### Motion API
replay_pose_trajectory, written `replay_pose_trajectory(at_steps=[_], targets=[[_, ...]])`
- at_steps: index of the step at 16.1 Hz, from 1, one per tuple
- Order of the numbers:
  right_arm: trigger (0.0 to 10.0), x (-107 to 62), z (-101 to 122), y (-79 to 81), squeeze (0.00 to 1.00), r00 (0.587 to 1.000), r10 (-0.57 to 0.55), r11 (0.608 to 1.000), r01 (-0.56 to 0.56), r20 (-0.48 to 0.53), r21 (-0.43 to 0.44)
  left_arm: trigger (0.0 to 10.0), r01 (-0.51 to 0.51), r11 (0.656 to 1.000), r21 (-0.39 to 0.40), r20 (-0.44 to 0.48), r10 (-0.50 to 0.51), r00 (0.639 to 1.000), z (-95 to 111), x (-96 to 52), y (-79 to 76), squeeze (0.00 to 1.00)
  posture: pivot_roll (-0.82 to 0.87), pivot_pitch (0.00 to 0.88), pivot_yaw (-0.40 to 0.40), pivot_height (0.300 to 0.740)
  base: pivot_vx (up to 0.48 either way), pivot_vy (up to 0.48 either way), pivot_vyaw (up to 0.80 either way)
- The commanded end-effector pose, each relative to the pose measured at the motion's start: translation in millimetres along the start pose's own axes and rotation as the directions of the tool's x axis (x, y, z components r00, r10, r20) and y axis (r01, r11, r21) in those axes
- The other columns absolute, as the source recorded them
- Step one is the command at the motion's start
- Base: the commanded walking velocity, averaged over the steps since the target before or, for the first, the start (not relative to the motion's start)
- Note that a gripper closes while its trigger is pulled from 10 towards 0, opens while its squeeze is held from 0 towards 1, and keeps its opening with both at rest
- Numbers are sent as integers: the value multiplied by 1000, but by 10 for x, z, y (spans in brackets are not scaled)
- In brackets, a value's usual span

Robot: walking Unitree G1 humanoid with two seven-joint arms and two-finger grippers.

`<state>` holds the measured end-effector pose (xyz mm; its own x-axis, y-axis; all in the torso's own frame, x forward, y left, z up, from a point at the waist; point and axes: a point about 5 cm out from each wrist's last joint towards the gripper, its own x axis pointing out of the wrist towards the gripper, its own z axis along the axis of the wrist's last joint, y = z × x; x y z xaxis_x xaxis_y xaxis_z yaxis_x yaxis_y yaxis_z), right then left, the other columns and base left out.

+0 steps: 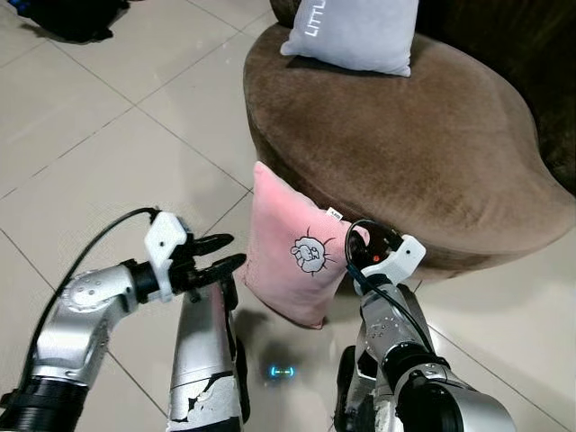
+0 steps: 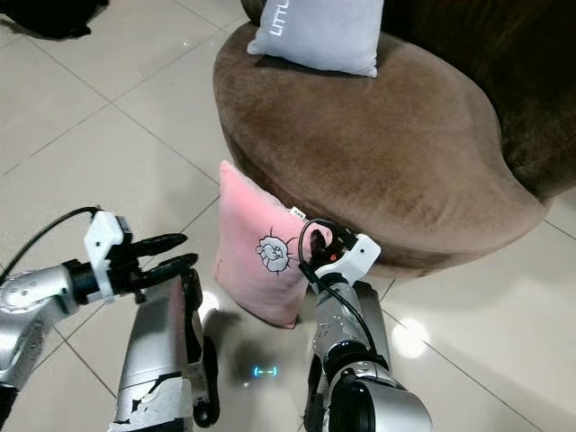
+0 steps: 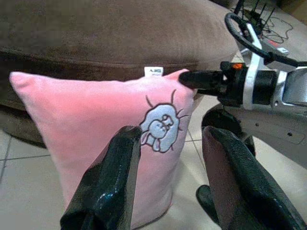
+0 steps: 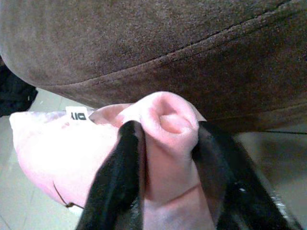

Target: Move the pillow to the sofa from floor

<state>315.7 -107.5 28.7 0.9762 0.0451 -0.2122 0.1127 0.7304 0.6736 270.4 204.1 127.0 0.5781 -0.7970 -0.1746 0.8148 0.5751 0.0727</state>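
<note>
Your pink pillow (image 1: 292,247) stood on the tiled floor (image 1: 99,144), leaning against the brown sofa (image 1: 423,153). Your right gripper (image 4: 165,143) pinched its upper corner between both fingers. Your left gripper (image 1: 220,256) hovered parted just beside the pillow's opposite edge. A grey pillow (image 1: 355,31) lay beyond on the sofa.

The pink pillow (image 1: 292,247) looks like soft, matt plush cloth, and the brown sofa (image 1: 423,144) has a napped, suede-like matt fabric. The floor (image 1: 117,135) is glossy pale tile, while the grey pillow (image 1: 355,31) at the far side is smooth cloth.
</note>
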Motion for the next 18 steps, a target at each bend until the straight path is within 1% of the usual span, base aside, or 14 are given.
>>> replay_pose_trajectory(at_steps=[1, 8, 11, 13, 15, 16, 17, 18], targets=[[0, -20, -221, 236, 0, 998, 39, 997, -36, -52, 61, 10000, 7, 1000, 0, -1, -7, 1000, -11, -43, -5, 0, 381, 287, -3, 495, 0, 0, 0], [0, -12, -214, 261, 0, 997, 58, 997, -55, -49, 57, 10000, 5, 1000, -1, -6, -5, 1000, -31, -75, -33, 0, 382, 284, -4, 495, 0, 0, 0], [0, -26, -249, 294, 0, 995, 85, 994, -82, -55, 66, 10000, 4, 1000, -2, -9, -4, 1000, -39, -91, -76, 0, 380, 280, -6, 495, 0, 0, 0], [0, -51, -310, 387, 0, 986, 154, 986, -149, -67, 71, 10000, -4, 1000, -6, -9, 4, 1000, -52, -104, -117, 0, 374, 276, -11, 495, 0, 0, 0], [0, -93, -358, 528, 0, 961, 272, 961, -267, -59, 75, 10000, -61, 998, -16, 11, 62, 998, -47, -130, -154, 0, 357, 258, -17, 495, 0, 0, 0], [0, -114, -352, 601, 0, 944, 328, 943, -323, -41, 83, 10000, -77, 997, -24, 19, 77, 997, -49, -143, -189, 0, 341, 248, -22, 495, 0, 0, 0], [0, -131, -321, 676, 0, 931, 365, 929, -363, -22, 74, 10000, -80, 996, -31, 24, 81, 996, -60, -156, -237, 0, 328, 238, -28, 495, 0, 0, 0], [0, -173, -232, 800, 0, 906, 422, 905, -422, 20, 54, 10000, -81, 996, -39, 32, 82, 996, -76, -167, -326, 0, 308, 222, -37, 495, 0, 0, 0]])
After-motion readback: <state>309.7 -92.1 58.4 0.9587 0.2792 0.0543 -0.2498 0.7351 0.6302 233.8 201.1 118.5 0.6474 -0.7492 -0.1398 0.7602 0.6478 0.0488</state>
